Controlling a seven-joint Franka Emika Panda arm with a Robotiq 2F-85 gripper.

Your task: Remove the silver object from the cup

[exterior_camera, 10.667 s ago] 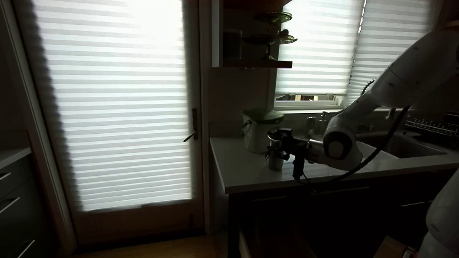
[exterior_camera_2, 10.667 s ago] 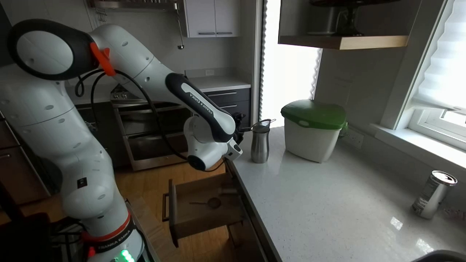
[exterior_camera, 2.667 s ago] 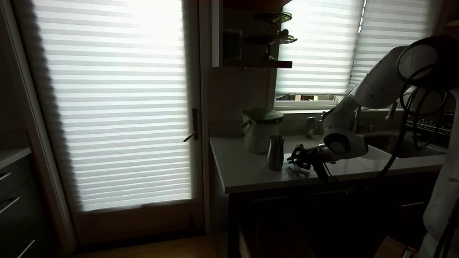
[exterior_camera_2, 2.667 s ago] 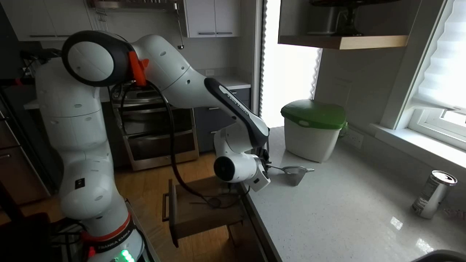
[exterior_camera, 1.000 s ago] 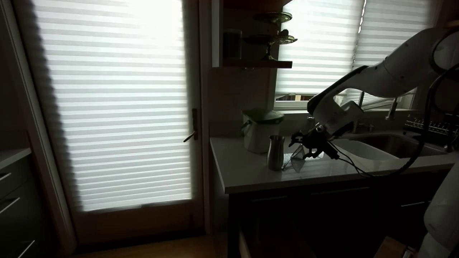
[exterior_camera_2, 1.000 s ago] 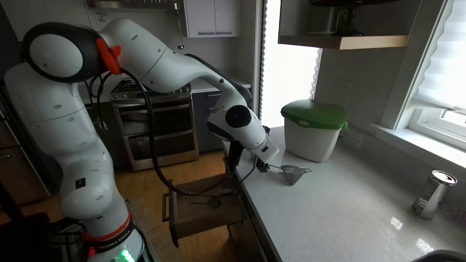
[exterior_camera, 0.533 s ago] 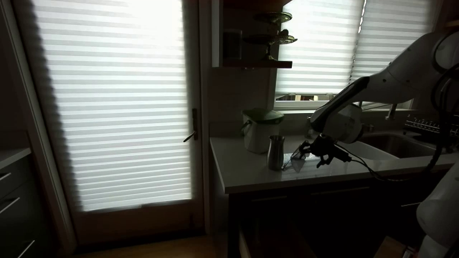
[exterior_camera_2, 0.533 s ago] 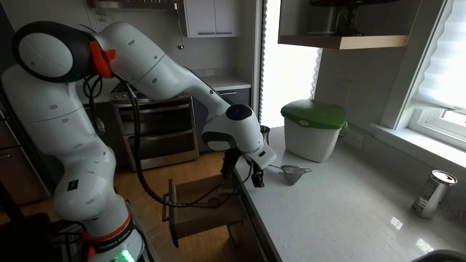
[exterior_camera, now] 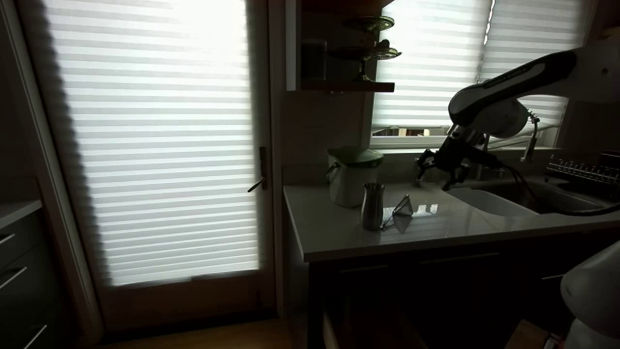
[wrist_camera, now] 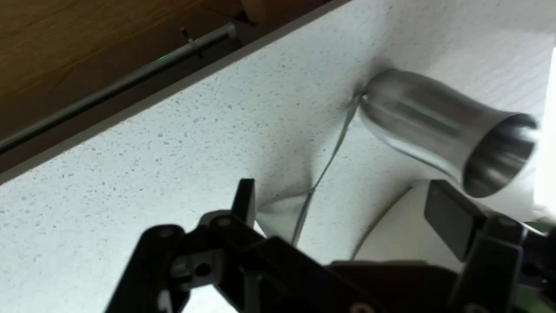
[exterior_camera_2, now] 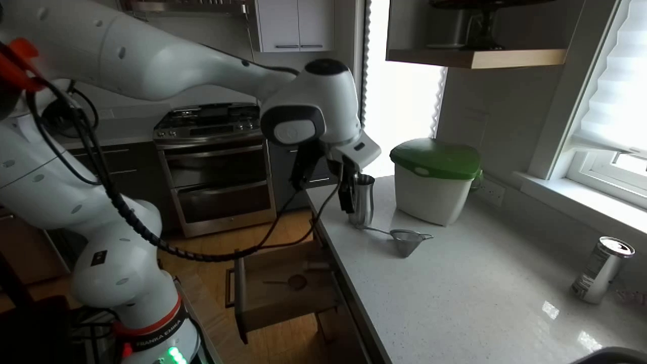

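"So, where was the conical mesh strainer (exterior_camera_2: 406, 242)?"

"Outside the steel tumbler (exterior_camera: 372, 207), lying on the countertop (exterior_camera_2: 445, 293), its handle end touching or just beside the tumbler's base."

"And the tumbler?"

"It stood upright near the front edge, toward the corner nearest the door (exterior_camera: 160, 145)."

"Was the gripper (exterior_camera: 432, 186) holding anything?"

"No, it hung above, spread wide, nothing in its grasp."
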